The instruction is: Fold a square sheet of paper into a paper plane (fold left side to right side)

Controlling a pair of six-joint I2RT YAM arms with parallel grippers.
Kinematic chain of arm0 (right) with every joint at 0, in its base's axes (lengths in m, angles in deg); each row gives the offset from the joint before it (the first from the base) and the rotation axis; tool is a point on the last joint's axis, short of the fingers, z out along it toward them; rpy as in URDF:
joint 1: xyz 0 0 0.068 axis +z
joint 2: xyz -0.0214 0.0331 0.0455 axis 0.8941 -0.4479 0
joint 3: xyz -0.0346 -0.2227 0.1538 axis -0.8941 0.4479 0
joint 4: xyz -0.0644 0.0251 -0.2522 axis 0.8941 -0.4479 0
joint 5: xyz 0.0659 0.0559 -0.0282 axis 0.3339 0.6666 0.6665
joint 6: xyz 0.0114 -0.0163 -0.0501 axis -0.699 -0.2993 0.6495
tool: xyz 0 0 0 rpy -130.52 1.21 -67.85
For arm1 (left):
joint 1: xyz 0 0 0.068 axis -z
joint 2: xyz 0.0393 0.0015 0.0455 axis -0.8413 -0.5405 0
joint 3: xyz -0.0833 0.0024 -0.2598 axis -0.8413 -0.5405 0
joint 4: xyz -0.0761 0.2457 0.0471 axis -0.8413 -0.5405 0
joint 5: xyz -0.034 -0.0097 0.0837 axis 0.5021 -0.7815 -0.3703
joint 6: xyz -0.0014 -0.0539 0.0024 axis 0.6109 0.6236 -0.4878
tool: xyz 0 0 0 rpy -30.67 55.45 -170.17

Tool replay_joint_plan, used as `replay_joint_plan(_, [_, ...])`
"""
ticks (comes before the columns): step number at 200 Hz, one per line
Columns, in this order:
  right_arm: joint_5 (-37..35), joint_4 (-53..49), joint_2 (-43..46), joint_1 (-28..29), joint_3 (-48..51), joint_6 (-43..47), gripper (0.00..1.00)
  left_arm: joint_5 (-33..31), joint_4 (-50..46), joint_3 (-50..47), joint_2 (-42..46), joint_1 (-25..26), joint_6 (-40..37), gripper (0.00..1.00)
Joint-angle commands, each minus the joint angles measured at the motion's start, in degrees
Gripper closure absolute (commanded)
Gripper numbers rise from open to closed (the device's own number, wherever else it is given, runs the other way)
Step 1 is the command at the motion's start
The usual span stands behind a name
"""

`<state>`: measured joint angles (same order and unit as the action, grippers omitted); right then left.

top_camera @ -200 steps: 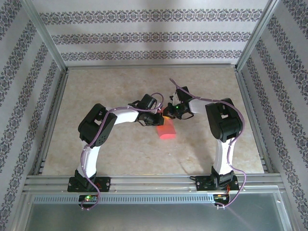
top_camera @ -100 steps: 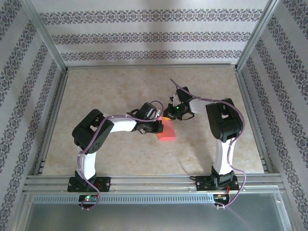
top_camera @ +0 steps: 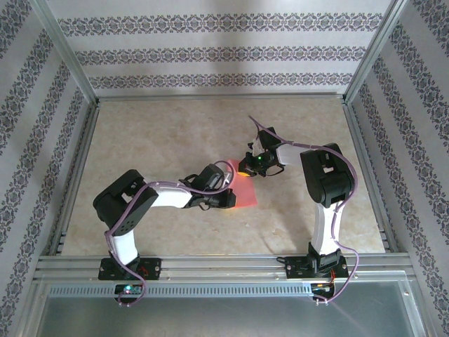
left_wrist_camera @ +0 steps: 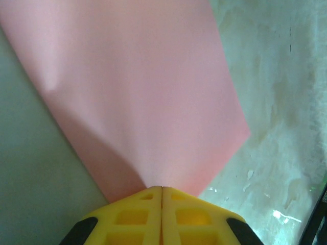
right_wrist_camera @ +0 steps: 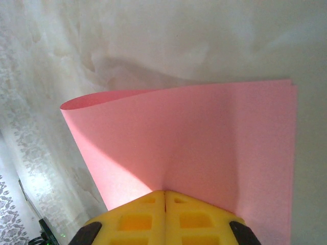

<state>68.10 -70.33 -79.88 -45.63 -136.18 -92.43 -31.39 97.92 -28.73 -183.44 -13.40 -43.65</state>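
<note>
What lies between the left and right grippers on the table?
The thin salmon-pink square sheet of paper, bent over, spans from left gripper to right gripper, each shut and pressing on it; the top external view shows this.

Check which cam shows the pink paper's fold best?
Right wrist. There the paper curves over itself, with a rounded bend at left and two edges aligned at right. Left wrist gives the paper as one flat face. Top view has it small and distant.

Your left claw (left_wrist_camera: 162, 188) reaches in low from a sharply bent elbow, jaws pressed together on the sheet of paper (left_wrist_camera: 143, 92). Just beyond it, your right claw (right_wrist_camera: 165, 192) presses down on the same sheet, forearm angled inward.
</note>
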Motion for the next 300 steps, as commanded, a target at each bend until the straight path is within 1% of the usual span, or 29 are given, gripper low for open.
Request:
replay_joint_plan(1, [-8.20,-0.82,-1.38,-1.87,1.47,1.11,1.00,3.21,-12.67,-3.43,0.28,3.04,1.48,0.92])
replay_joint_plan(36, [-7.20,-0.18,-1.39,-1.67,1.77,1.22,1.00,2.66,-13.96,-4.18,3.13,3.41,1.40,0.92])
replay_joint_plan(62, [-5.37,1.17,-1.26,-1.24,2.26,1.51,1.00,2.24,-14.59,-3.39,7.99,3.02,0.73,0.92])
replay_joint_plan(91, [-4.39,2.72,0.00,-0.71,2.82,1.75,1.00,2.49,-13.34,-1.28,14.32,-0.59,0.62,0.91])
replay_joint_plan(108, [-3.90,3.02,0.34,-0.45,2.87,1.77,1.00,3.52,-12.97,0.77,15.14,-3.75,-0.44,0.90])
replay_joint_plan(123, [-3.46,3.19,0.54,-0.27,2.80,1.85,1.00,4.02,-14.70,3.99,13.17,-6.20,-3.15,0.91])
replay_joint_plan(143, [-3.32,3.34,0.80,0.33,2.76,1.95,1.00,3.86,-17.54,10.04,8.04,-8.06,-7.24,0.91])
replay_joint_plan(164, [-3.63,3.28,0.98,1.02,2.87,2.05,1.00,4.15,-18.59,16.51,1.39,-8.46,-9.73,0.91])
replay_joint_plan(178, [-3.96,3.28,0.90,1.31,2.84,1.95,1.00,5.42,-18.91,20.32,-3.04,-8.46,-10.64,0.91])
replay_joint_plan(213, [-4.50,3.32,0.90,1.75,2.94,1.74,1.00,7.68,-20.11,26.01,-10.74,-8.36,-12.78,0.92])
replay_joint_plan(234, [-4.73,3.39,0.91,1.93,2.95,1.52,1.00,6.80,-22.59,27.74,-12.89,-8.36,-14.28,0.92])
replay_joint_plan(266, [-5.02,3.25,1.00,2.10,2.61,1.24,1.00,3.75,-25.59,27.63,-14.30,-8.34,-14.88,0.92])
replay_joint_plan(300, [-4.74,3.36,1.32,2.10,1.62,0.73,0.99,3.22,-24.16,25.21,-14.95,-8.37,-13.90,0.92])
